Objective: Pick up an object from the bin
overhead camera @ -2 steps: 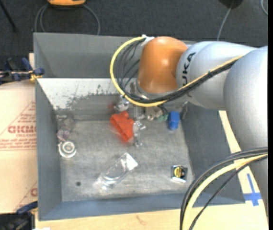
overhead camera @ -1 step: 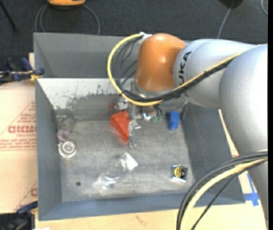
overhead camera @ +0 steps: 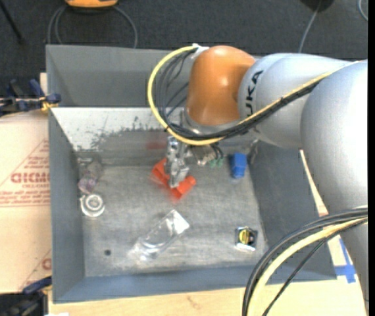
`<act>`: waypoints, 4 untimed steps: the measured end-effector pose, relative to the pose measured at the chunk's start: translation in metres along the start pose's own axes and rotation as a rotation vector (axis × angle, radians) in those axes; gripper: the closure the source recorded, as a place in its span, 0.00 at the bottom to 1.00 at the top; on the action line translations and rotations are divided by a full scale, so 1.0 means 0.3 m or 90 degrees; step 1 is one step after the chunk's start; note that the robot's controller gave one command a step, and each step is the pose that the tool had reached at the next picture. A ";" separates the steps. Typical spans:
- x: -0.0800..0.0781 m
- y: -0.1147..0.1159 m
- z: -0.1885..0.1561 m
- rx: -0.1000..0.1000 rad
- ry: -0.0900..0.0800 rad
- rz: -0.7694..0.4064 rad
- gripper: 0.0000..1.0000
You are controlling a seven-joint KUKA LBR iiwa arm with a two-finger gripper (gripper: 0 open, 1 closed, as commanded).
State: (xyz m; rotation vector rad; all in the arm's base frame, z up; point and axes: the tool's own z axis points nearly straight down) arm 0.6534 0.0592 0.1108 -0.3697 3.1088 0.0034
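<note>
We find the pincer (overhead camera: pixel 177 174) lowered onto an orange-red piece (overhead camera: pixel 184 187) that lies on the floor of the bin (overhead camera: pixel 64 209), and red shows on either side of its tip. We cannot tell whether it is spread or pressed together.

- **Right of the orange-red piece:** a blue piece (overhead camera: pixel 239 165), near.
- **Towards the near wall:** a clear wrapper (overhead camera: pixel 161 236), with a small yellow-and-black item (overhead camera: pixel 244 237) off to the right.
- **Well to the left:** a clear round cap (overhead camera: pixel 93 205) and a pale purple item (overhead camera: pixel 90 171).
</note>
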 end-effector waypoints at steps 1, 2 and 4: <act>-0.005 -0.001 0.030 0.002 -0.009 0.020 1.00; 0.002 0.001 0.045 0.001 -0.004 0.020 0.00; 0.126 0.181 -0.311 0.001 0.000 -0.206 1.00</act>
